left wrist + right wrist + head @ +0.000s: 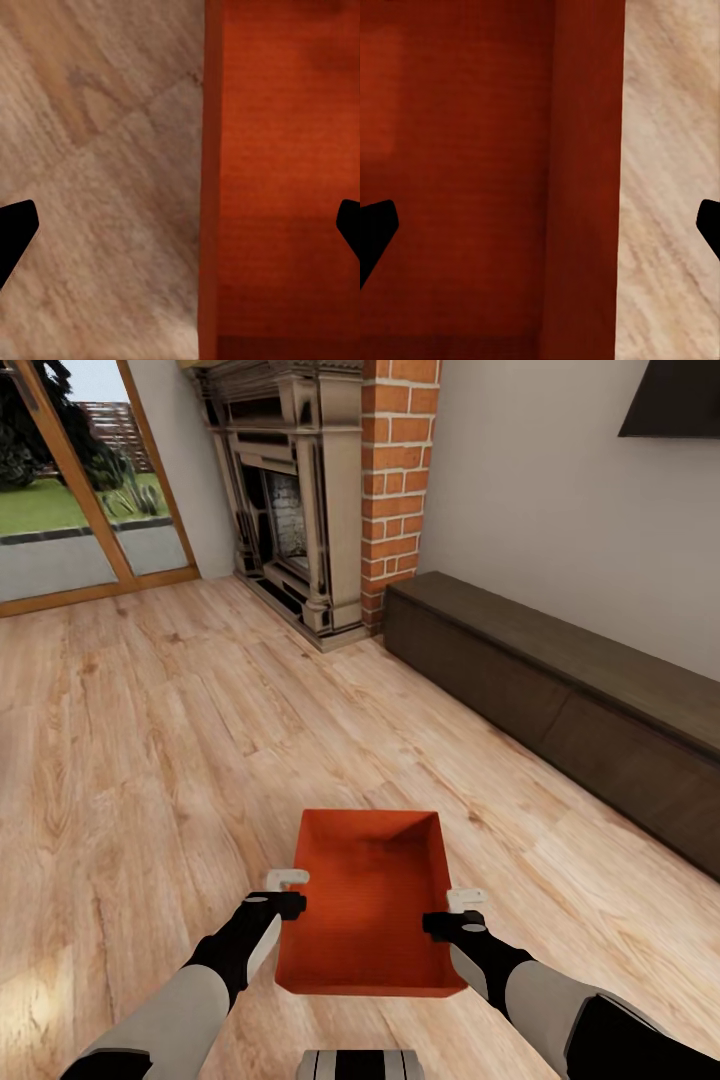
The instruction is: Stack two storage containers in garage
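Observation:
One orange-red storage container (370, 905) lies open-topped on the living room's light wood planks, straight ahead of me. My left gripper (288, 892) hangs over its left wall and my right gripper (462, 912) over its right wall. In the left wrist view the left gripper (180, 229) is open, with the container's wall (211, 187) between the spread black fingertips (16, 229). The right wrist view gives the same picture: the right gripper (540, 229) is open astride the container's wall (585, 187), with the ribbed red inside (457, 165) to one side and floor to the other.
A red-brick fireplace (330, 490) stands at the far wall. The long dark low cabinet (560, 700) runs along the right wall under a black TV (675, 395). Wood-framed glass doors (70, 490) are at the far left. Wood plank floor (160, 740) spreads left of the container.

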